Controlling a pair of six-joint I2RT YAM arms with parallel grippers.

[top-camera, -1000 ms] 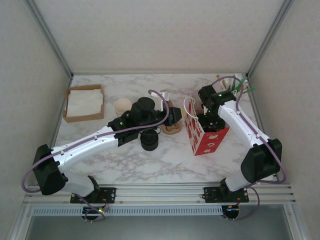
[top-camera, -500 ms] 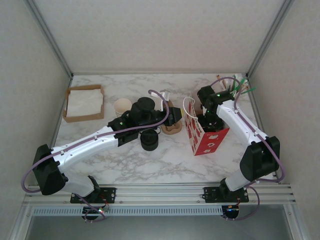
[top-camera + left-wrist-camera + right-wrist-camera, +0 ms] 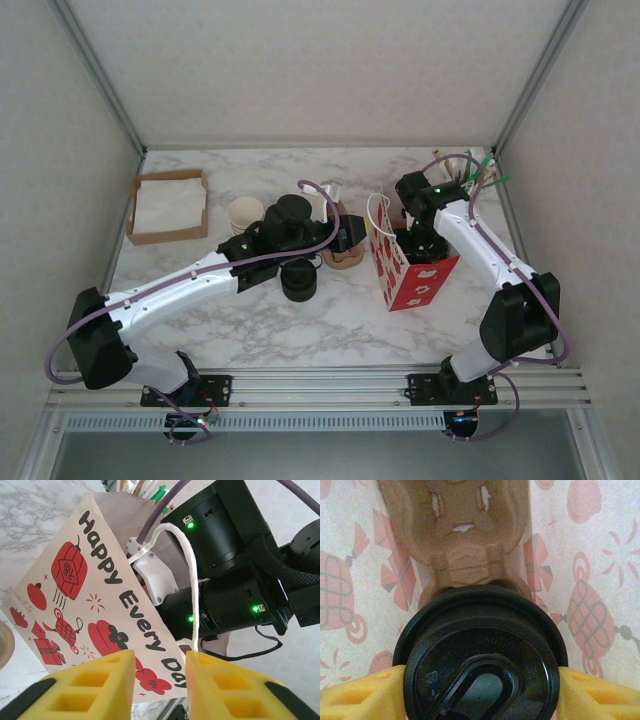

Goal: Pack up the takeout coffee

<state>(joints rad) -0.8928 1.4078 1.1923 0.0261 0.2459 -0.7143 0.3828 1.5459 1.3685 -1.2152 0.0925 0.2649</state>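
From above, the left arm was seen stretched to the middle of the desk, with the left jaws beside the red paper bag. The right arm was bent down into the bag's open top.

In the left wrist view, the left jaws were let go. Their yellow pads were apart with nothing held, right in front of the bag.

In the right wrist view, the takeout coffee was seen inside the bag, gripped at its black lid by the right jaws. A brown cardboard holder was seen just behind it.
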